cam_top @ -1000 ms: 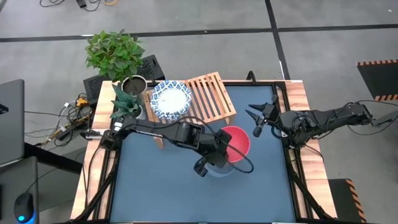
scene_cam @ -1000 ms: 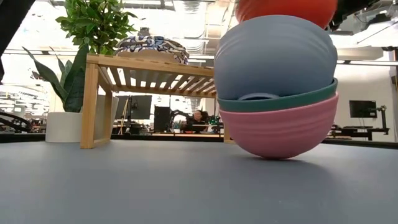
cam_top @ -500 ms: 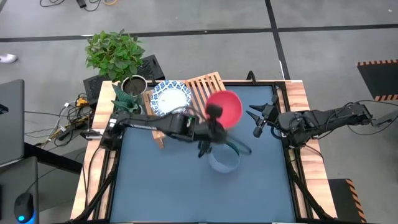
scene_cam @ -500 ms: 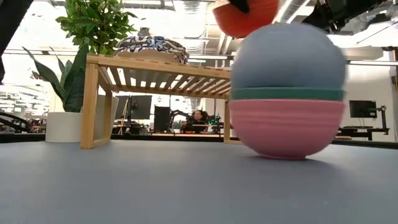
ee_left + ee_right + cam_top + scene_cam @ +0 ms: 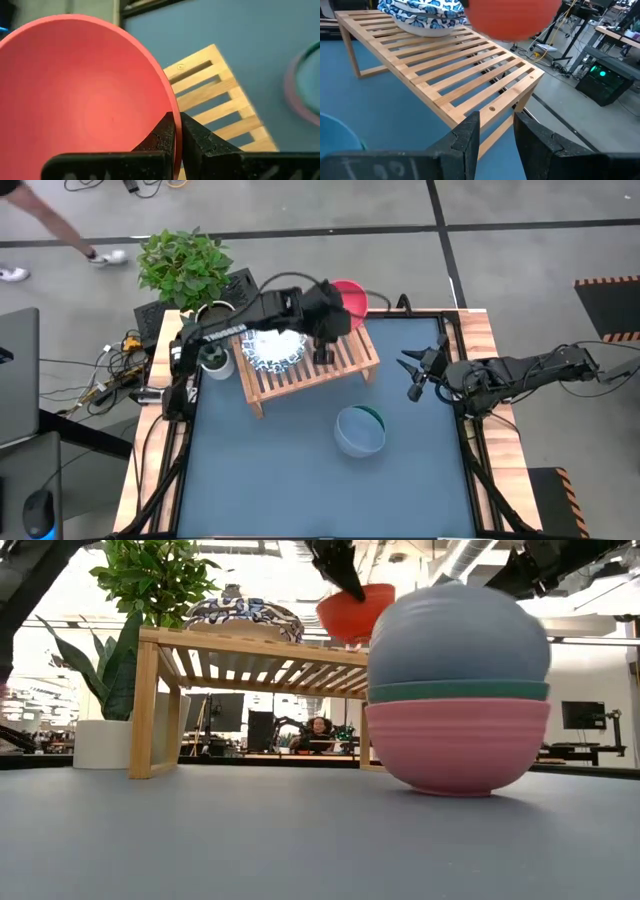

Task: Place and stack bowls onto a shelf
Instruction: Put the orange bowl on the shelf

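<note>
My left gripper is shut on a red bowl and holds it in the air over the far right end of the wooden shelf. White bowls with blue patterns sit stacked on the shelf's left half. On the table near the middle stands a stack: a blue bowl, open side up and tilted, on a teal one, on a pink one. My right gripper waits open at the table's right edge, fingers toward the shelf. My left gripper pinches the red bowl's rim, one finger inside the bowl and one outside. The fingers slant downward onto it from the near left. The bowl is lifted clear above the shelf, tilted.
A leafy plant and a spiky plant in a white pot stand at the table's far left corner, beside the shelf. A person's legs pass on the floor beyond. The blue mat lies bare near the front.
My left gripper has lifted the red bowl off the stack and swung it up and toward the far edge, over the shelf, rolling as it went. The remaining stack rocked and now sits level but for the tilted blue bowl.
</note>
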Available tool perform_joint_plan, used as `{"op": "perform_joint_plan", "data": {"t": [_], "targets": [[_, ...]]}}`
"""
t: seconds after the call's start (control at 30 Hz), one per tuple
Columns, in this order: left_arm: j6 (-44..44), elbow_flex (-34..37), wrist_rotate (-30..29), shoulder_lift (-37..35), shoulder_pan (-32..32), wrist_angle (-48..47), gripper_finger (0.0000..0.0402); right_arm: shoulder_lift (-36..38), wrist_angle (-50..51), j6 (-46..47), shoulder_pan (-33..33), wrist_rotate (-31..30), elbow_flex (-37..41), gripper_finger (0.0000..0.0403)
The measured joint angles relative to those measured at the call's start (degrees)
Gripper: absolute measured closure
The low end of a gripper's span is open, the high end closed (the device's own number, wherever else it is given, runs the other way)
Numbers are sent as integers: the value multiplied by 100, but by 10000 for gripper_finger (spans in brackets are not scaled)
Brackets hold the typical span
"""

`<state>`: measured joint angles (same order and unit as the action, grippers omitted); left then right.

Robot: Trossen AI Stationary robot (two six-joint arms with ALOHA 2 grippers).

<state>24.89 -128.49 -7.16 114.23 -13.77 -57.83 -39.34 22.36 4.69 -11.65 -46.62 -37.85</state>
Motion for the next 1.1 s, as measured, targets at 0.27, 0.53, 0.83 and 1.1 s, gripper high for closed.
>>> {"op": "perform_joint_plan", "data": {"t": [0.27, 0.53, 0.83, 1.1], "targets": [[-325, 2, 909, 20, -381, -83, 401, -1, -3, -4, 203, 1, 0, 258], [-327, 11, 1143, 20, -342, -126, 401, -1, -5, -15, 319, 7, 0, 258], [-357, 3, 1127, 93, -414, -266, 401, -1, -7, -14, 318, 25, 0, 258], [-206, -4, 954, 408, -370, -343, 401, -1, 4, -7, 321, 25, -2, 258]]}}
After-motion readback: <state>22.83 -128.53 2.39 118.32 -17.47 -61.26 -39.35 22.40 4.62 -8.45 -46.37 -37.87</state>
